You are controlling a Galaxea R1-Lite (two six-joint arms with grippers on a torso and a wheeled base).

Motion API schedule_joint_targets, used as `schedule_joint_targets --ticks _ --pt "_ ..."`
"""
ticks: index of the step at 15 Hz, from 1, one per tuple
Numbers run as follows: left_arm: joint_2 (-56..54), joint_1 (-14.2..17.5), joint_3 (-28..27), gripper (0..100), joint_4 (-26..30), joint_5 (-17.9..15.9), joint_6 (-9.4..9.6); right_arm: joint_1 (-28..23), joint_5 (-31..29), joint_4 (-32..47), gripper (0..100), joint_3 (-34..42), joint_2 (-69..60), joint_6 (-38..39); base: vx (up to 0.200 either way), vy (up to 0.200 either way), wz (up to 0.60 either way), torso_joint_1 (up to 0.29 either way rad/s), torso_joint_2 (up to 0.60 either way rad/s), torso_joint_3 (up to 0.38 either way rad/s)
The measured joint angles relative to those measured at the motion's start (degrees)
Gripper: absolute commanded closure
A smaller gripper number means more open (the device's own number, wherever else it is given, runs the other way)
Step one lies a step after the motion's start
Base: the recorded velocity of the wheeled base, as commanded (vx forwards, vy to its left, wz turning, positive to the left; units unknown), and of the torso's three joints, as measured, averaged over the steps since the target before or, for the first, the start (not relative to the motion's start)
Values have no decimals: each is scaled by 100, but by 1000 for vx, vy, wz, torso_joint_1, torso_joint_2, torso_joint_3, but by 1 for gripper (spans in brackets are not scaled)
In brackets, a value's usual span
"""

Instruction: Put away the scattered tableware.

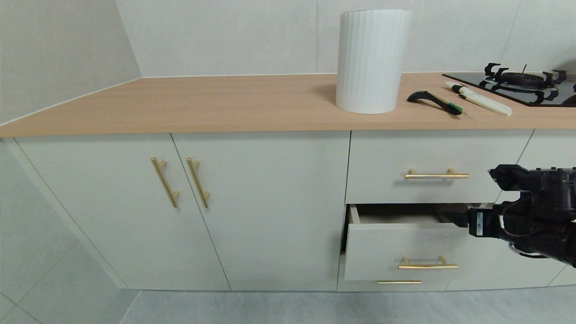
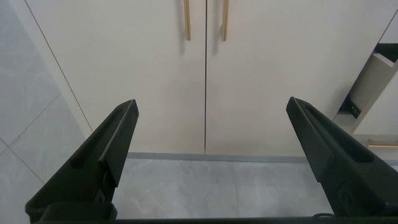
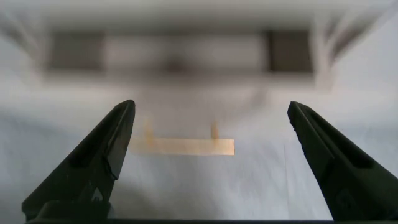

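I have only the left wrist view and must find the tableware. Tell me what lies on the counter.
Observer: A black curved-handled tool with a green tip and a cream knife lie on the wooden countertop, right of a white ribbed cylinder.
Operator: Report the drawers.
Observer: The middle brass-handled drawer is pulled out; the top drawer above it is shut.
Operator: Now the right gripper.
Observer: Its fingers are open, facing a brass handle.

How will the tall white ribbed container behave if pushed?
The container stands tall and upright on the countertop, so a high push would probably tip it; pushed low, it may slide. Its ribbed wall looks rigid, likely less slippery. Weight: cannot tell.
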Motion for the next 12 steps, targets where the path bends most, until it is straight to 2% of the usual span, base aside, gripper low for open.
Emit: schedule_joint_targets --ticks 3,8,12 --pt "0 0 0 0 0 -5 1 0 -11 0 0 -282 301 68 0 0 0 0 0 0" --pt "0 0 0 0 0 0 0 6 -184 -1382 0 -340 1486 82 0 0 0 0 0 0" --pt "0 0 0 0 0 0 0 5 -318 -1587 0 -304 1991 60 0 0 0 0 0 0"
